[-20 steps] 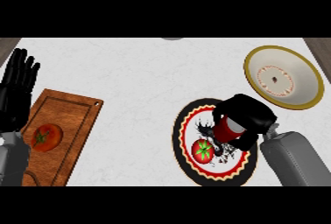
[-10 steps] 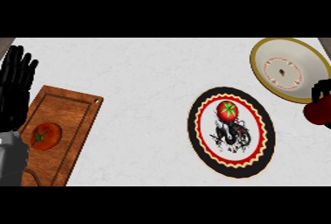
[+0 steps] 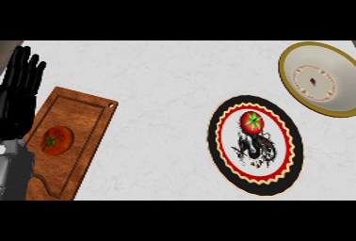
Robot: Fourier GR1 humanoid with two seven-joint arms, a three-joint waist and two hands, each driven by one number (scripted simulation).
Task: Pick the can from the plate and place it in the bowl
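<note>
The round plate (image 3: 213, 141), with its black rim and red zigzag band, lies right of centre, and only a red tomato (image 3: 252, 122) rests on it. A white bowl (image 3: 306, 56) with a gold rim sits at the upper right, and nothing shows inside it. The can is nowhere in view. My right hand is out of the picture too. At the left edge my left hand (image 3: 20, 89) rests open, fingers pointing up, far from the plate and bowl.
A wooden cutting board (image 3: 76, 122) lies at the left beside my left forearm, with a second tomato (image 3: 55, 140) on it. Pale counter stretches between the board and the plate.
My right hand, shut on the can, lifted it off the plate, carried it toward the right edge and has now left the view with it. The left hand stayed put.
</note>
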